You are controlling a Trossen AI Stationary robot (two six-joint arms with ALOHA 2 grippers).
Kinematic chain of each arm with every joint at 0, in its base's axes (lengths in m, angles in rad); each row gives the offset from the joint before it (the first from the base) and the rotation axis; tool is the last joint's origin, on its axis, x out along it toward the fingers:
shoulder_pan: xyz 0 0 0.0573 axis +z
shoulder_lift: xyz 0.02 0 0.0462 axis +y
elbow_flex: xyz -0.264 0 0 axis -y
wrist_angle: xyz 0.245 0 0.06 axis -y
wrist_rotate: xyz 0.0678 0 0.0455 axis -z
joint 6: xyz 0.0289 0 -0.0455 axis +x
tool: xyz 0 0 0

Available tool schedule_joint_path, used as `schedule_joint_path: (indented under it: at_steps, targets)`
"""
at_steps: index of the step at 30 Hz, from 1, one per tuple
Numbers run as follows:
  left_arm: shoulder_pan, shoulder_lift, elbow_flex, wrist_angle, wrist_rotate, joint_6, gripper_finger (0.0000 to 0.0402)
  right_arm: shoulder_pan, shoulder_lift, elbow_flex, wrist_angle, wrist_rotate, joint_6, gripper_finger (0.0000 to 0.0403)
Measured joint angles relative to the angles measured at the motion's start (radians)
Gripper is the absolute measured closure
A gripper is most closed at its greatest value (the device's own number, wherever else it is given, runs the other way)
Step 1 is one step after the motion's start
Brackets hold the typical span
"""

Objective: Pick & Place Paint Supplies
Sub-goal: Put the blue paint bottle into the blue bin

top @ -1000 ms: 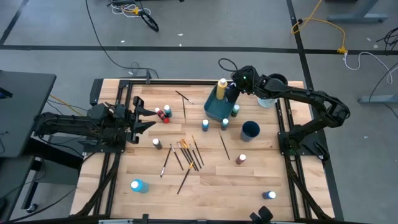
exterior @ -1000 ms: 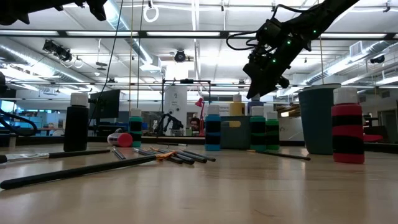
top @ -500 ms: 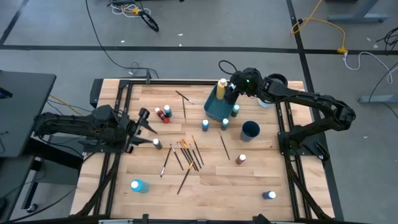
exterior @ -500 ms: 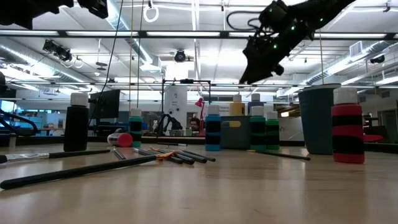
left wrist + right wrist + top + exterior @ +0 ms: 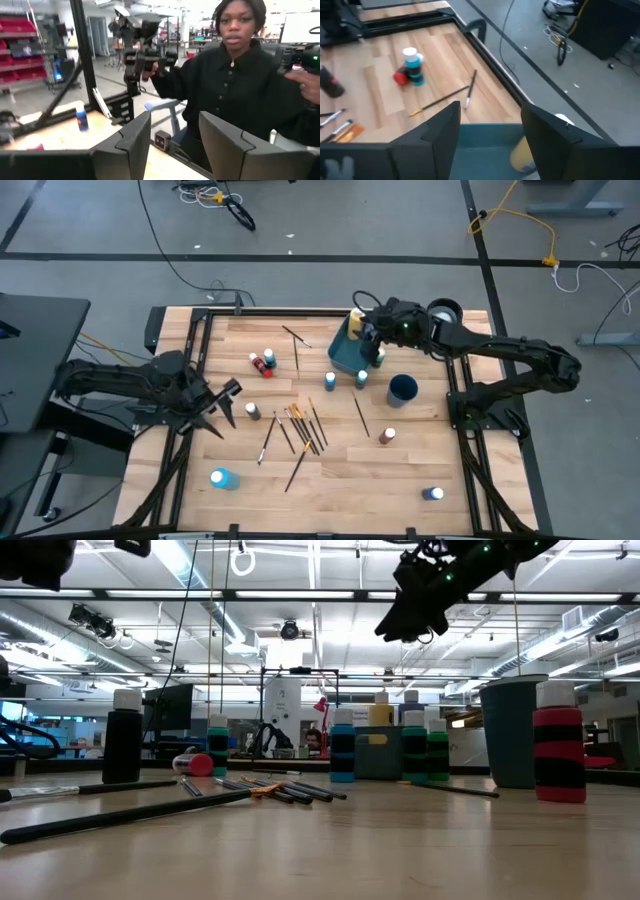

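Observation:
Small paint bottles stand or lie about the wooden table: a red and a blue one (image 5: 262,362) at the far left, several by the teal bin (image 5: 345,360), a blue one (image 5: 222,478) lying near the front. Thin brushes (image 5: 300,426) lie in a loose bunch mid-table. A yellow bottle (image 5: 357,316) stands in the bin. My right gripper (image 5: 363,332) hovers open above the bin (image 5: 485,137), nothing between its fingers. My left gripper (image 5: 228,405) stands open at the table's left edge, clear of everything.
A dark cup (image 5: 402,388) stands right of the bin, and a white round container (image 5: 441,312) sits at the far right corner. Two more brushes (image 5: 295,345) lie just left of the bin. A person (image 5: 240,85) stands beyond the table.
My right gripper has risen from beside the yellow bottle and swung a little toward the table's near side, staying over the bin. My left gripper has turned from pointing toward the table's right to slanting toward its near edge. No object has moved.

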Motion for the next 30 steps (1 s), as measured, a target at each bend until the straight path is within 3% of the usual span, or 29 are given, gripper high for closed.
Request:
schedule_joint_path:
  at_steps: [7, 16, 25, 30]
  targets:
    - [-0.168, 0.124, 0.0, 0.002, -0.179, -0.029, 0.0226, 0.041, 0.0, 0.0, 0.024, 0.001, 0.0, 0.0191]
    - [-0.419, 0.164, 0.0, 0.023, -0.28, 0.011, 0.0233, 0.062, 0.001, 0.0, 0.041, 0.001, 0.0, 0.0191]
    - [-0.638, 0.283, 0.0, 0.001, -0.538, 0.068, 0.0245, 0.081, 0.001, 0.0, 0.042, 0.001, 0.012, 0.0191]
    - [-0.722, 0.348, 0.0, 0.063, -0.581, 0.078, 0.0235, 0.085, 0.002, 0.0, 0.042, 0.001, 0.019, 0.0191]
